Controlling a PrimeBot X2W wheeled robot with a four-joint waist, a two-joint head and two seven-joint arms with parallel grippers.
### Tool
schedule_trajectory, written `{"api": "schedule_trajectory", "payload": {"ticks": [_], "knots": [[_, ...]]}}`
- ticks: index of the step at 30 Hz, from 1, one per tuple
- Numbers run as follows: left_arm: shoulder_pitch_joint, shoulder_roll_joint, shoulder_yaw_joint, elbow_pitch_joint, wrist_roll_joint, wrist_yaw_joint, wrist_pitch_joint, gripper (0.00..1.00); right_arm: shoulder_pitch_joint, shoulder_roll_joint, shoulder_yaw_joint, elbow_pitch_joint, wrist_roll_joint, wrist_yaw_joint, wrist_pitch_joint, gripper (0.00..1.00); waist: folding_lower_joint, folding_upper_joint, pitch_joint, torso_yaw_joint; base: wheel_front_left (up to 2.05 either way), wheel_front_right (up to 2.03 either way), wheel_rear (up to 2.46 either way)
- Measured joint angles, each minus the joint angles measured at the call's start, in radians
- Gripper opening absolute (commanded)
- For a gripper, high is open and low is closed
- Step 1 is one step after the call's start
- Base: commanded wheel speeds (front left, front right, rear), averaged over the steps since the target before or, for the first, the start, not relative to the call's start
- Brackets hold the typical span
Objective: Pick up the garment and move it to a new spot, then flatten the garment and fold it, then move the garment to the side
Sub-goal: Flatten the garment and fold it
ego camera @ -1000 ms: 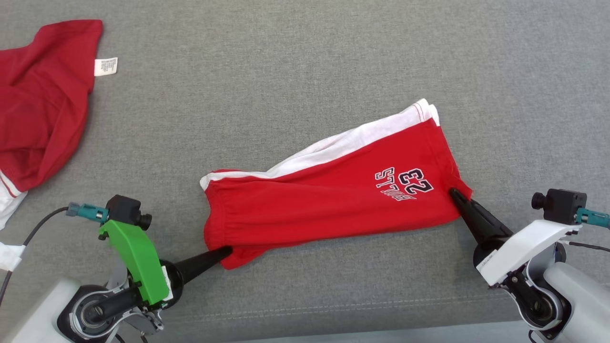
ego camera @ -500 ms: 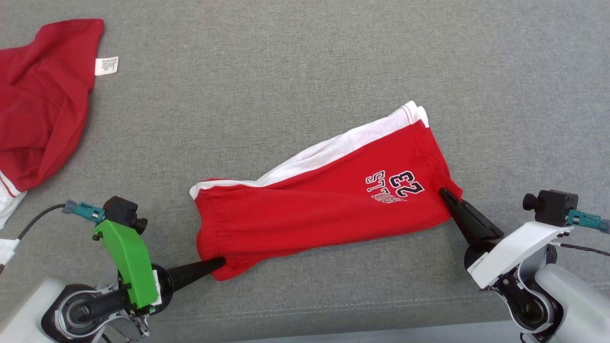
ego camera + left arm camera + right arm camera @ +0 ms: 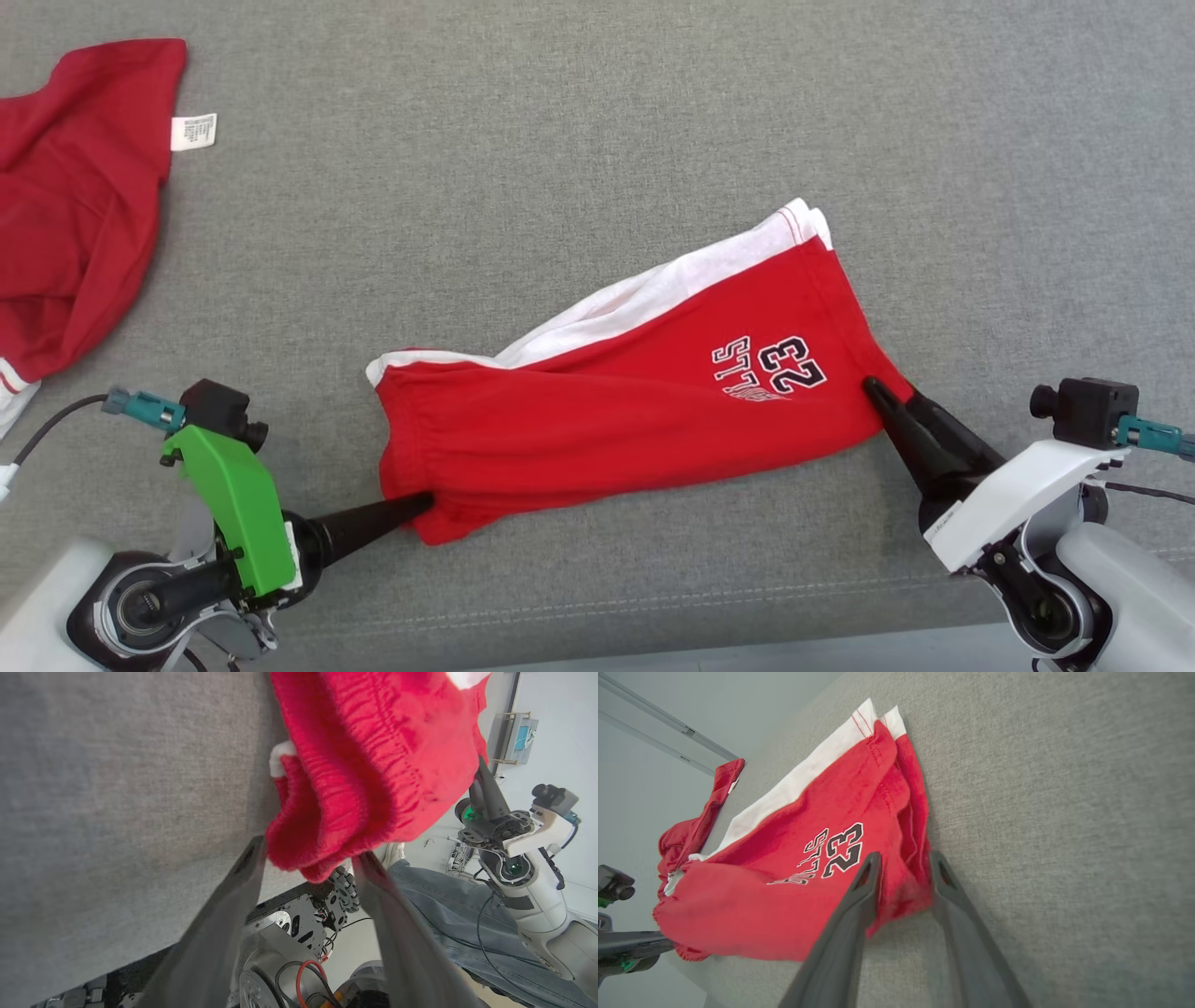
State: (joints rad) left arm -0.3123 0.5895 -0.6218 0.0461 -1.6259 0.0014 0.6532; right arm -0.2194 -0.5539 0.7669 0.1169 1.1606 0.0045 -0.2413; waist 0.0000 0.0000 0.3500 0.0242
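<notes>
Both units, my left end effector (image 3: pixel 420 504) and right end effector (image 3: pixel 892 392), stand parted, each straddling a near corner of the folded red shorts (image 3: pixel 635 411) lying midway across the desk (image 3: pixel 597 140); I judge the cloth light, limp and grippy, best pinched at the waistband (image 3: pixel 397 439) and hem (image 3: pixel 854 308) corners.

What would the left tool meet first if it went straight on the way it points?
The red shorts: their waistband corner lies between the open tips of the left tool, so it would likely meet cloth immediately.

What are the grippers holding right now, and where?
Nothing clamped: left gripper stands open around the shorts at the waistband corner, right gripper open around the leg hem.
</notes>
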Motion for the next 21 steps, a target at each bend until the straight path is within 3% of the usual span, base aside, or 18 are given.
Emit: {"api": "schedule_trajectory", "payload": {"ticks": [1,2,11,17,21], "knots": [[-0.003,0.0,-0.001,0.006,0.016,0.0,-0.001,1.0,0.001,-0.003,0.0,0.003,0.0,-0.005,0.0,0.85,0.0,0.0,-0.003,0.002,0.0,0.0,0.0],[-0.005,-0.001,-0.001,0.009,0.026,0.0,-0.008,1.0,0.003,-0.005,0.001,0.005,0.0,-0.005,0.001,1.0,0.0,0.0,-0.006,0.004,0.0,0.0,0.0],[-0.003,0.012,-0.041,0.028,0.264,0.001,-0.159,1.0,0.039,-0.043,0.002,0.016,0.0,-0.016,0.014,1.0,0.0,0.0,-0.07,0.021,0.0,0.0,0.0],[0.016,0.026,-0.085,0.032,0.436,0.054,-0.275,1.0,0.043,-0.083,-0.018,0.03,-0.007,-0.041,0.014,1.0,0.0,0.0,-0.119,0.038,0.0,0.0,0.0],[0.034,-0.011,-0.104,0.018,0.482,0.068,-0.344,1.0,0.043,-0.107,-0.031,0.041,-0.004,-0.051,0.023,1.0,0.0,0.0,-0.137,0.066,0.0,0.0,0.0]]}}
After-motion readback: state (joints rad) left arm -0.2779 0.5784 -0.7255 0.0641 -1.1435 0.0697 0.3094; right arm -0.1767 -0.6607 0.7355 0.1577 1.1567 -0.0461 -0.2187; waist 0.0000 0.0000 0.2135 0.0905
